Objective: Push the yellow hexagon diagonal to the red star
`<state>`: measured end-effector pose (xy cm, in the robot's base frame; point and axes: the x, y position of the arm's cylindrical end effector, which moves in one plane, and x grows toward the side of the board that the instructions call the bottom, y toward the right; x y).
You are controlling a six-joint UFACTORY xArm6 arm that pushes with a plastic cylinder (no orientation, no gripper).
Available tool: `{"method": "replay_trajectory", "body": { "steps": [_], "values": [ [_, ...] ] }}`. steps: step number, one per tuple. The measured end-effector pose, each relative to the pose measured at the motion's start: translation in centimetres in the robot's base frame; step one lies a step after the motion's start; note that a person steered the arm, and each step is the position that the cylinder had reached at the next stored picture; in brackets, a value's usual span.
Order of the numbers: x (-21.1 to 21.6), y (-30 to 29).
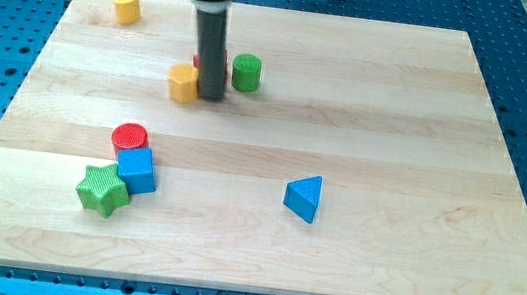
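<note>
The yellow hexagon (183, 83) sits on the wooden board in the upper middle-left of the view. My tip (210, 97) stands right beside it, on its right side, touching or nearly touching. The red star (198, 61) is mostly hidden behind the rod; only a sliver of red shows just above the hexagon. A green cylinder (246, 72) stands to the right of the rod.
A yellow cylinder (127, 7) is near the top left corner. A red cylinder (130, 137), a blue cube (137, 170) and a green star (102, 189) cluster at the lower left. A blue triangle (304, 197) lies at lower centre-right.
</note>
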<state>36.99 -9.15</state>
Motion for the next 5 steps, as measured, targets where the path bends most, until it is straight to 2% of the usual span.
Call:
{"method": "replay_trajectory", "body": {
  "steps": [2,3,4,5],
  "values": [
    [5.1,-6.8],
    [0.1,-6.6],
    [-4.1,-3.4],
    [0.5,-8.1]
  ]
}}
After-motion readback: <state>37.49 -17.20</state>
